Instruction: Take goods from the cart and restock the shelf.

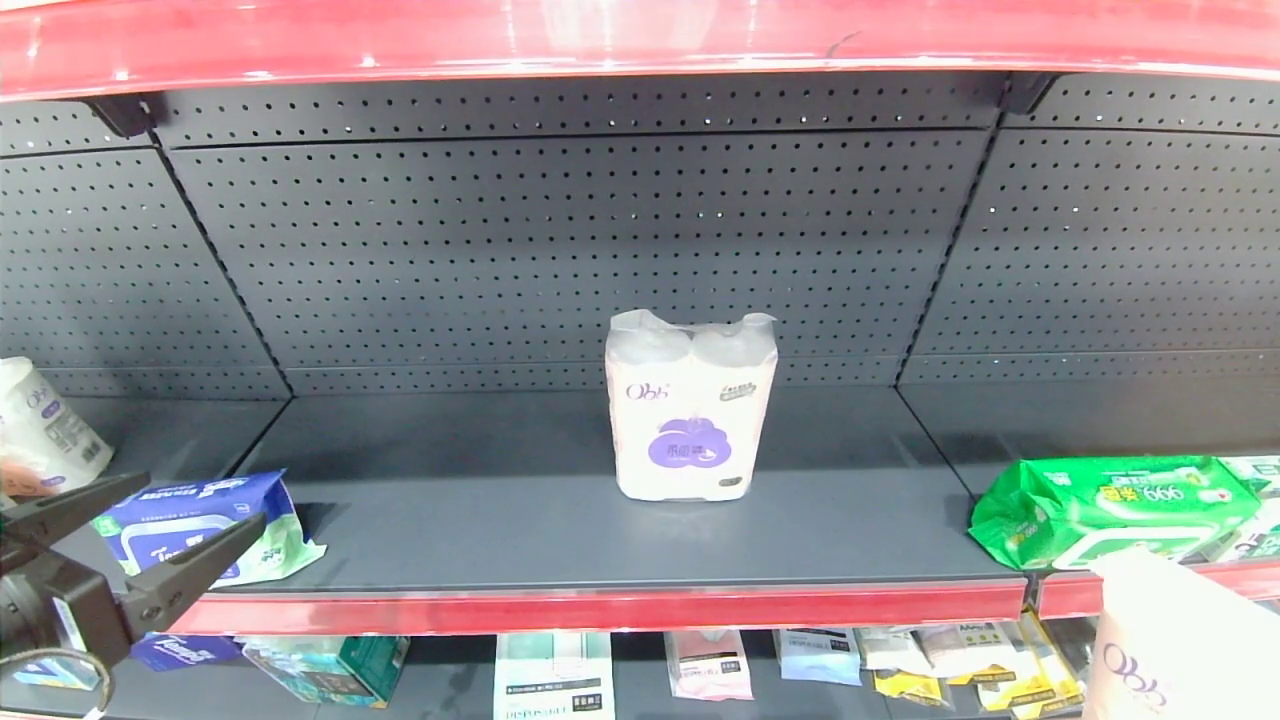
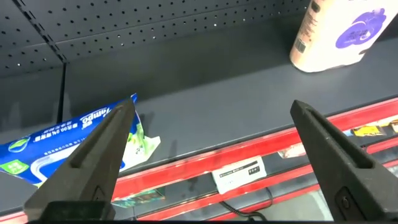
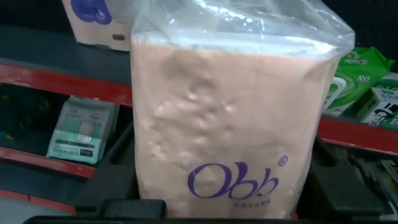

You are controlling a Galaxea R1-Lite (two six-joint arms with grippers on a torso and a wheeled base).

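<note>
A white and purple pack of paper rolls (image 1: pixel 690 415) stands upright in the middle of the dark shelf board (image 1: pixel 480 520); the left wrist view shows this pack (image 2: pixel 339 34) too. My right gripper (image 3: pixel 224 190) is shut on a second such pack (image 3: pixel 230 118), its dark fingers (image 3: pixel 109 171) pressed on either side. That held pack (image 1: pixel 1180 640) is low at the right, in front of the shelf's red edge (image 1: pixel 600 608). My left gripper (image 1: pixel 203 500) hangs open and empty at the lower left, just before a blue wipes pack (image 1: pixel 200 520). From its wrist, the left gripper (image 2: pixel 211 106) points at the shelf.
Green wipes packs (image 1: pixel 1110 505) lie on the right section of the shelf. Another white roll pack (image 1: pixel 45 420) sits at the far left. The lower shelf holds several small goods (image 1: pixel 720 660). Bare board lies on both sides of the standing pack. A red shelf (image 1: pixel 640 40) runs overhead.
</note>
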